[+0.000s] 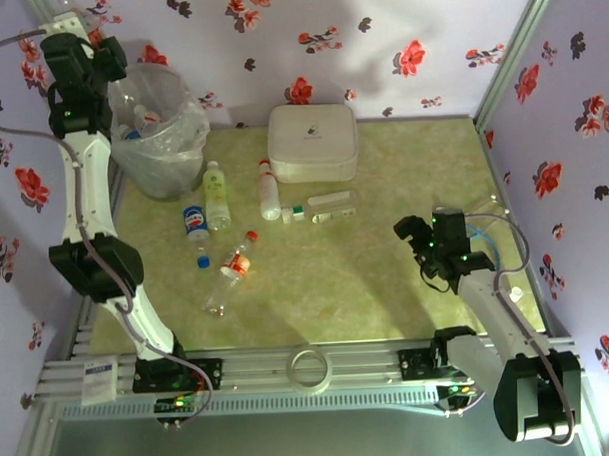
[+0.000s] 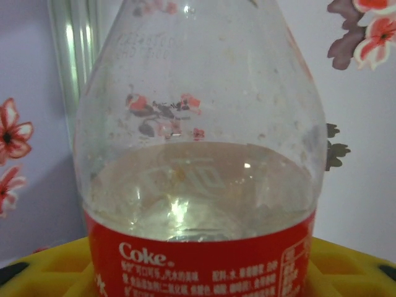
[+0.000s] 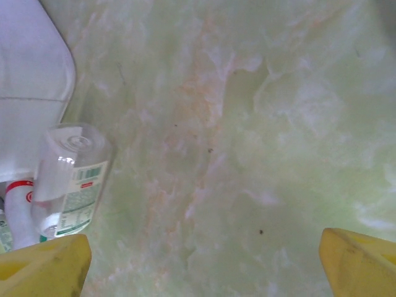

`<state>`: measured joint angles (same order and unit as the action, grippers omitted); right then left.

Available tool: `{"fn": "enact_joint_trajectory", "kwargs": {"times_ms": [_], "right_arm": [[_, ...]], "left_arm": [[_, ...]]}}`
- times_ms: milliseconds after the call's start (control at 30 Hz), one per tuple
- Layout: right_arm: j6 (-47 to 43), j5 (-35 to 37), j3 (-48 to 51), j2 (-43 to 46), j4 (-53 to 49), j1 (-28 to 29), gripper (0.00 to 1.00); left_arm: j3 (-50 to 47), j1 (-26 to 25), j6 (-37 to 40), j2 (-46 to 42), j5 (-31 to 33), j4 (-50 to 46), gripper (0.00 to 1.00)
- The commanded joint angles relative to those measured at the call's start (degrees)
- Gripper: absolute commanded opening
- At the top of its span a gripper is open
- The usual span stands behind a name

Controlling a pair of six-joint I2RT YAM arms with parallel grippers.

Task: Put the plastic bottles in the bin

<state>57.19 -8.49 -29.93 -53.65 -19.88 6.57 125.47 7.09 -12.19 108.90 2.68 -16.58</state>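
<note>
A clear plastic bottle (image 2: 198, 154) with a red Coke label sits between the yellow fingers (image 2: 352, 263) of my left gripper (image 2: 198, 272), which is shut on it. In the top view that gripper (image 1: 82, 31) is raised at the back left, just beside the bin (image 1: 166, 143); the lined bin holds a few bottles (image 1: 141, 119). On the table lie a pale green bottle (image 1: 216, 194), a blue-labelled one (image 1: 195, 224), red-capped ones (image 1: 268, 189) (image 1: 236, 260) and clear ones (image 1: 329, 199). My right gripper (image 1: 410, 229) (image 3: 204, 272) hovers open over bare table, right of a clear bottle (image 3: 71, 185).
The white rounded-square box (image 1: 312, 140) (image 3: 31, 62) stands at the back centre. Flowered walls close in the left, back and right. A small ring (image 1: 311, 368) lies on the front rail (image 1: 369, 361). Bare green tabletop (image 1: 387, 295) stretches between the bottles and my right arm.
</note>
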Motion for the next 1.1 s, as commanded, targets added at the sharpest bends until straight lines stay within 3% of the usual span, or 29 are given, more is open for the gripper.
{"fn": "enact_joint_trajectory", "kwargs": {"times_ms": [0, 233, 333, 400, 500, 567, 900, 1067], "right_arm": [[0.45, -0.19, 0.71, 1.88, -0.17, -0.53, 0.96], [-0.68, 0.54, 0.95, 1.43, -0.47, -0.57, 0.96], [-0.89, -0.15, 0.08, -0.53, 0.35, -0.6, 0.96], [-0.97, -0.75, -0.56, -1.75, 0.85, -0.62, 0.96], [-0.89, -1.24, -1.0, -2.74, 1.36, -0.59, 0.96], [-0.94, -1.2, -1.22, -3.13, 1.41, -0.59, 0.96], [-0.26, -1.29, -1.82, -2.99, 0.8, -0.61, 0.95], [-0.52, -0.91, -2.28, -3.26, 0.4, -0.59, 0.95]], "left_arm": [[2.31, -0.32, -1.49, 4.05, -3.3, -4.33, 0.52], [-0.97, -0.41, 1.95, 6.98, -5.13, -9.91, 0.54], [-5.51, -0.68, 3.82, 5.71, -5.26, -10.54, 0.59], [-8.32, -0.68, 4.34, 4.61, -5.23, -10.66, 0.69], [-10.6, -0.68, 5.44, 3.48, -5.14, -11.28, 0.93], [-11.36, -0.68, 6.36, 2.85, -5.05, -11.24, 0.97], [-9.94, -1.49, 6.64, -1.28, -5.09, -11.37, 0.99], [-8.51, -4.01, 8.17, -7.88, 0.77, -11.88, 0.98]]}}
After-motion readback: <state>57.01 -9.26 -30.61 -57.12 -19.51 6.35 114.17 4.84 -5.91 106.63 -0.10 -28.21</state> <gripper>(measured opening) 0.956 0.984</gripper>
